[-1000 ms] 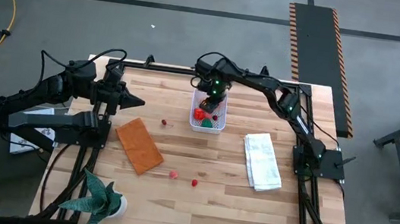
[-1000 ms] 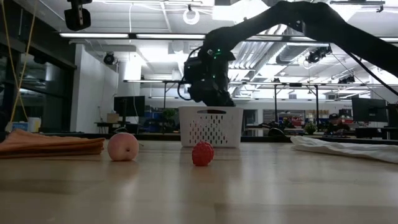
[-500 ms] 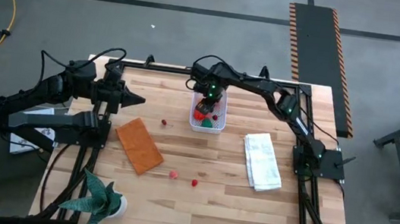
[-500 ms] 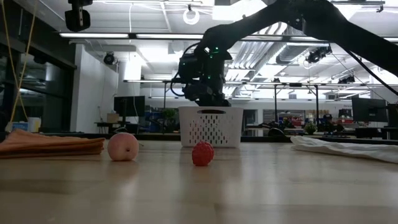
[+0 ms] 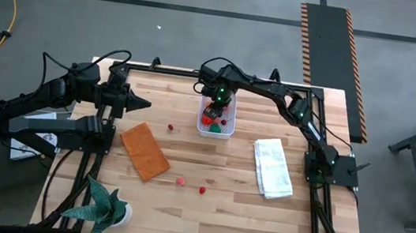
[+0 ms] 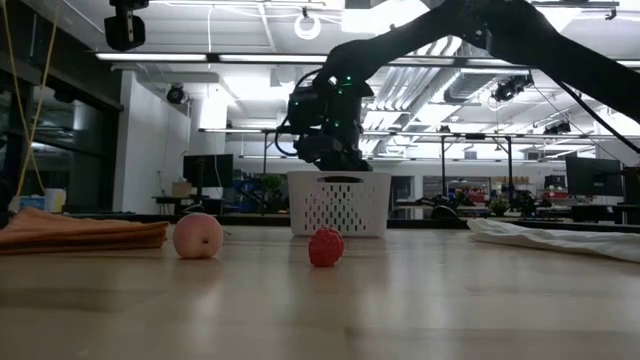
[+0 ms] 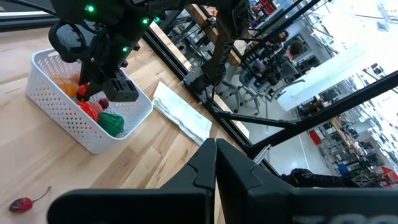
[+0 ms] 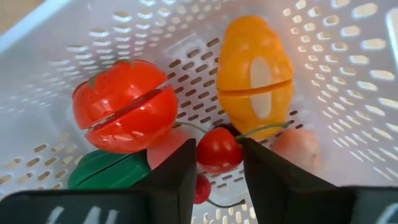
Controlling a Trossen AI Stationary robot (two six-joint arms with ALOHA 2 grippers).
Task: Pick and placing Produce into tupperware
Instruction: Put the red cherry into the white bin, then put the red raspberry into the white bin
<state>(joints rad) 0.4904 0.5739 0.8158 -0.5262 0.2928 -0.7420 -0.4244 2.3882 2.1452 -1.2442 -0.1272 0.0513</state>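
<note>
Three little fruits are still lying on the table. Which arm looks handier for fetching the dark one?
Probably the left. The left gripper waits close to the dark berry, while the right gripper is over the basket.

Right gripper (image 6: 335, 160) hangs just over the rim of the white perforated basket (image 6: 340, 205), fingers hard to make out. Below and nearer the camera sit a red berry (image 6: 325, 247) and a pink peach (image 6: 198, 236), with an orange cloth (image 6: 80, 232) beyond the peach.
</note>
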